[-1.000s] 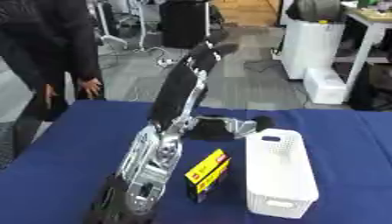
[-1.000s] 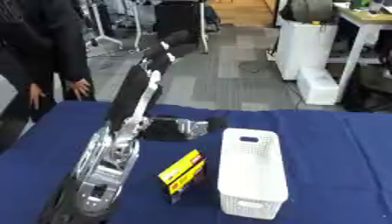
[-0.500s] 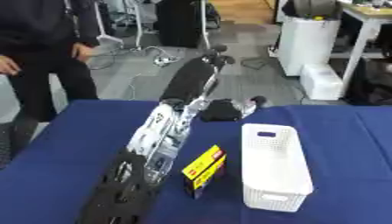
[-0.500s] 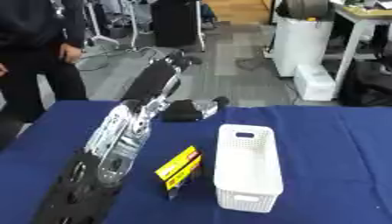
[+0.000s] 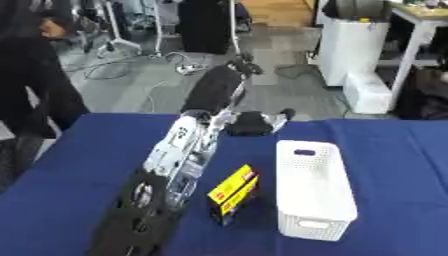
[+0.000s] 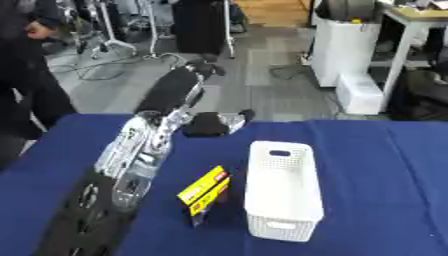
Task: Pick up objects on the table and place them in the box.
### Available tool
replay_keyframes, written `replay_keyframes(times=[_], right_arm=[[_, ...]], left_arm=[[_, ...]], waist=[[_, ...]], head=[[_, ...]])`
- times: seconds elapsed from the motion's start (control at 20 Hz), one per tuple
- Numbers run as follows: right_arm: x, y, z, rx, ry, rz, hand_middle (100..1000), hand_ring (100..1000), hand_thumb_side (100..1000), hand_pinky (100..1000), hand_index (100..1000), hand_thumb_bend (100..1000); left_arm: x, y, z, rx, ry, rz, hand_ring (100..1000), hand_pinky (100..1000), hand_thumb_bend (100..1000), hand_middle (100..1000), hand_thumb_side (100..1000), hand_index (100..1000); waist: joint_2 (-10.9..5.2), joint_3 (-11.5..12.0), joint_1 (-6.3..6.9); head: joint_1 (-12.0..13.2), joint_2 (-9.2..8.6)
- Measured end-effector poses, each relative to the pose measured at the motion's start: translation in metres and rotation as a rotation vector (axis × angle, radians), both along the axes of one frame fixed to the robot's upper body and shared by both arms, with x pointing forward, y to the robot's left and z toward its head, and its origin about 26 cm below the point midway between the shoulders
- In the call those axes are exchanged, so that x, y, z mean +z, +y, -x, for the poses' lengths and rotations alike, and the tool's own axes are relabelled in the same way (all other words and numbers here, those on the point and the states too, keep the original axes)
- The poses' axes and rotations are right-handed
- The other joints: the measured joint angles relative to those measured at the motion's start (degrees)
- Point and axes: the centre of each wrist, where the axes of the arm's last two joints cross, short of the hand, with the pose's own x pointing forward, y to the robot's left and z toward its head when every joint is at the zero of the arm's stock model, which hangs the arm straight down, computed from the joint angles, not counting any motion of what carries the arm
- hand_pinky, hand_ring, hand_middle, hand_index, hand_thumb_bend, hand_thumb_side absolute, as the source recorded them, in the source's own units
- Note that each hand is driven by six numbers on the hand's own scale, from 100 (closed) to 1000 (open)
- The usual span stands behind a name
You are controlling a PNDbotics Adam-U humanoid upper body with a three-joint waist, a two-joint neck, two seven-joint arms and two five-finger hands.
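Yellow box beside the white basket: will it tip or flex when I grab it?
The yellow box looks like a stiff carton, so it probably won't flex. It stands on a narrow edge, so a sideways nudge could topple it. The white basket sits close beside it, leaving little finger room.

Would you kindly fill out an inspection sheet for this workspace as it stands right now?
Surface: table with dark blue cloth, askew in view.
Job's things: white perforated plastic box, upright, apparently nothing inside; yellow, red and black rectangular carton beside the box on its left, apart from it.
Clutter: nothing seen.
Robot hands: left robot hand near the table's far edge, beyond the carton, holding nothing visible; fingers unclear. Right one not in view.
Cables: loose cables on the grey floor beyond the table.
Surroundings: white cabinet, a white desk, a person standing at far left, not touching anything.
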Motion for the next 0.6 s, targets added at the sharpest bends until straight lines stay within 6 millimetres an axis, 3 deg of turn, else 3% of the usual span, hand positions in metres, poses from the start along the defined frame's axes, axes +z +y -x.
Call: replay_keyframes(times=[0.25, 0.45, 0.6], right_arm=[[-0.001, 0.0, 0.0, -0.001, 0.003, 0.001, 538, 460, 1000, 251, 537, 100], [-0.001, -0.001, 0.001, -0.001, 0.002, 0.003, 538, 461, 1000, 252, 537, 100], [-0.001, -0.001, 0.001, -0.001, 0.002, 0.003, 538, 461, 1000, 253, 537, 100]], left_arm=[[0.005, 0.0, 0.0, 0.06, 0.111, -0.094, 746, 857, 648, 826, 719, 771], [0.011, -0.001, 0.003, 0.084, 0.172, -0.138, 745, 871, 654, 831, 763, 741], [0.013, 0.0, 0.003, 0.108, 0.217, -0.167, 735, 831, 675, 805, 773, 698]], waist=[[-0.02, 0.11, 0.0], [-0.02, 0.13, -0.01], [-0.03, 0.12, -0.01]], head=[[-0.06, 0.0], [-1.57, -0.5], [-2.03, -0.55]])
